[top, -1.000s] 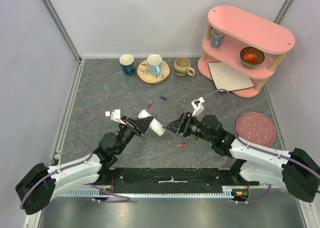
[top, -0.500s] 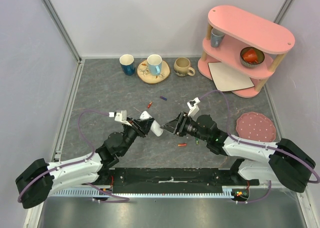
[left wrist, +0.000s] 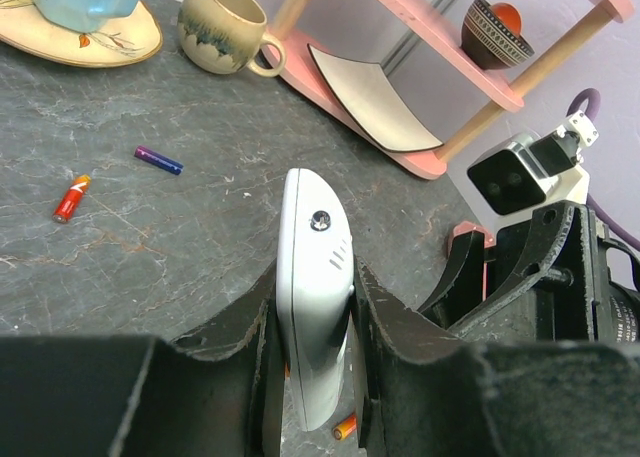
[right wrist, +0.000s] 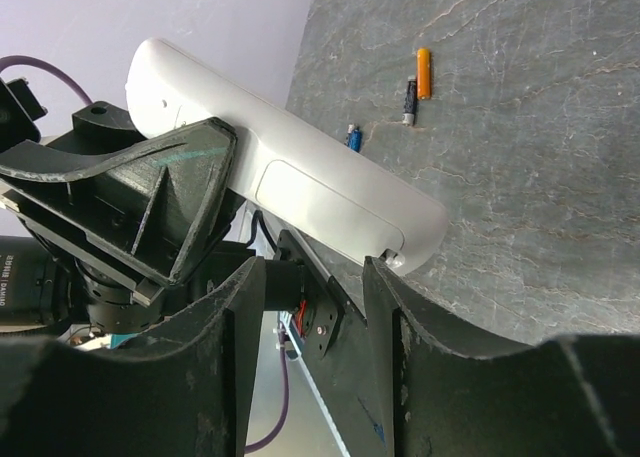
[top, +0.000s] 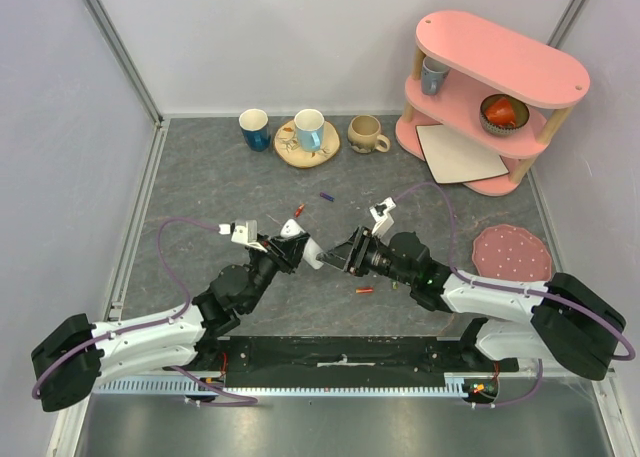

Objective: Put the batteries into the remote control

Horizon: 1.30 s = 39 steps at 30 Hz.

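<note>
Grey table (top: 215,187); remote (left wrist: 312,227) inside left tool (left wrist: 314,289)

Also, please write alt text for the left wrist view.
The left hand grips a white remote control on edge, the right hand beside it. Beyond lie a red battery, a purple battery, a mug and a pink shelf.

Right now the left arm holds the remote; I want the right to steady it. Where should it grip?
Probably the free end of the remote control, approached end-on from the side of the right gripper, pinching its long narrow edges. The left gripper clamps the other half, and that grip leaves the battery cover clear.
</note>
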Each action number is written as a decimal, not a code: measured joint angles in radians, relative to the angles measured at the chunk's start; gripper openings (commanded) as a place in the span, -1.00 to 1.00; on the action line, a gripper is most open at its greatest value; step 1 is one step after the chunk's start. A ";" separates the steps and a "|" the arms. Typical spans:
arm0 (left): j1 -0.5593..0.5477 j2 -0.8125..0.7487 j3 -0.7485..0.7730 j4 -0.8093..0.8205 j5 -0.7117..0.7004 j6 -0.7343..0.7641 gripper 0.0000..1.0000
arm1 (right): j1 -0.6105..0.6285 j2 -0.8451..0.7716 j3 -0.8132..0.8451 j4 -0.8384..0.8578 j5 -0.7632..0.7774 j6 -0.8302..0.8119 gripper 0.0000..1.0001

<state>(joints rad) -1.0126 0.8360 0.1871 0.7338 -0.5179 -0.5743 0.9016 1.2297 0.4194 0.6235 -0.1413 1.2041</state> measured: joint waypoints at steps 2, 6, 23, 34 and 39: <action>-0.003 -0.001 0.000 0.000 -0.006 0.002 -0.96 | 0.002 0.005 0.000 0.005 0.000 0.001 0.02; -0.006 -0.008 0.000 -0.003 -0.013 0.008 -0.96 | 0.005 0.010 0.000 0.006 0.000 0.005 0.02; -0.011 -0.046 0.000 -0.027 -0.031 0.023 -0.96 | 0.011 0.019 0.000 0.012 0.009 0.012 -0.11; -0.018 -0.068 0.008 -0.031 -0.031 0.030 -0.96 | 0.011 0.032 0.000 0.010 0.016 0.016 -0.23; -0.018 -0.078 0.011 -0.031 -0.031 0.031 -0.96 | 0.011 0.033 0.000 0.007 0.027 0.016 -0.27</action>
<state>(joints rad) -1.0302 0.7582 0.1982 0.7029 -0.5488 -0.5430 0.9127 1.2629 0.4194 0.6304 -0.1143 1.2201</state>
